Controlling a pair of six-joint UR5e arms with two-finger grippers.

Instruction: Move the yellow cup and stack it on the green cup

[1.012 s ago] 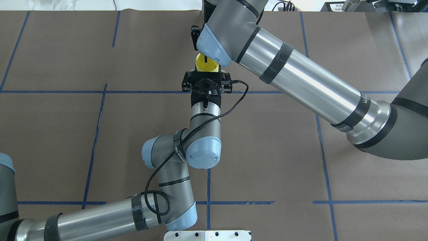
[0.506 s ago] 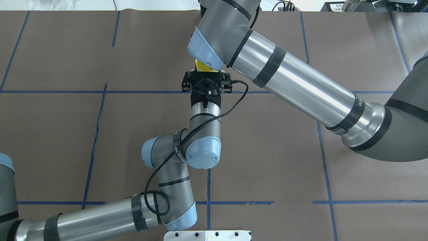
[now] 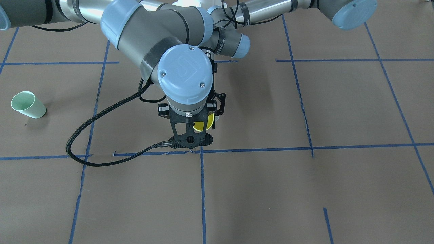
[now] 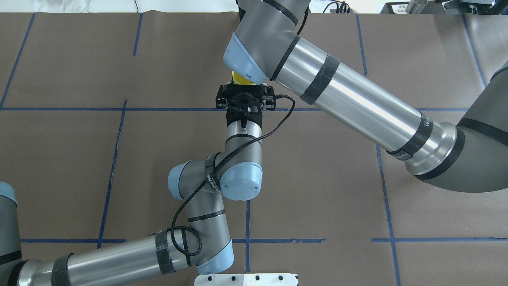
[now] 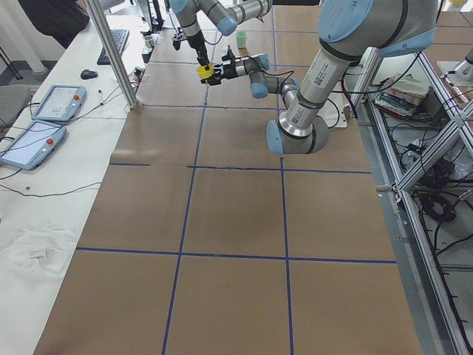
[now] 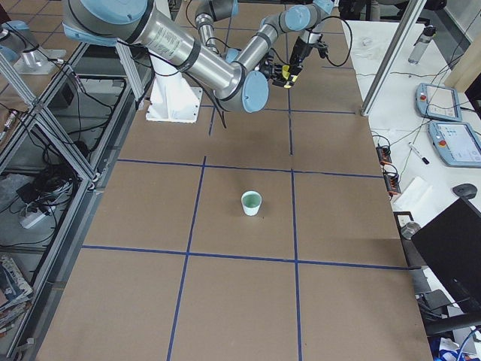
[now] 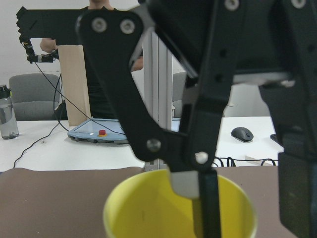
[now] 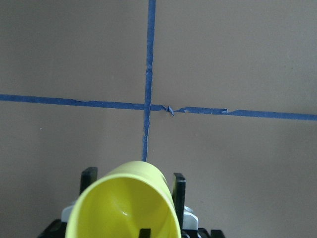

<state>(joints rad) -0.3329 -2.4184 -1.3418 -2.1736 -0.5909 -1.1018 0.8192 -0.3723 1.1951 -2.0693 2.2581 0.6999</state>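
Both grippers are meeting at the airborne yellow cup [image 7: 143, 215] for handover: left gripper [image 8: 133, 183] is clamping its sides, right gripper [image 7: 250, 193] is straddling its rim, jaws apart, green cup [image 6: 251, 203] standing far off.

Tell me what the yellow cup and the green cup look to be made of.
The yellow cup: likely plastic, matte; even opaque colour, thin smooth rim, only a soft sheen inside. The green cup: plastic or perhaps coated paper; plain pale matte wall, too small here to settle.
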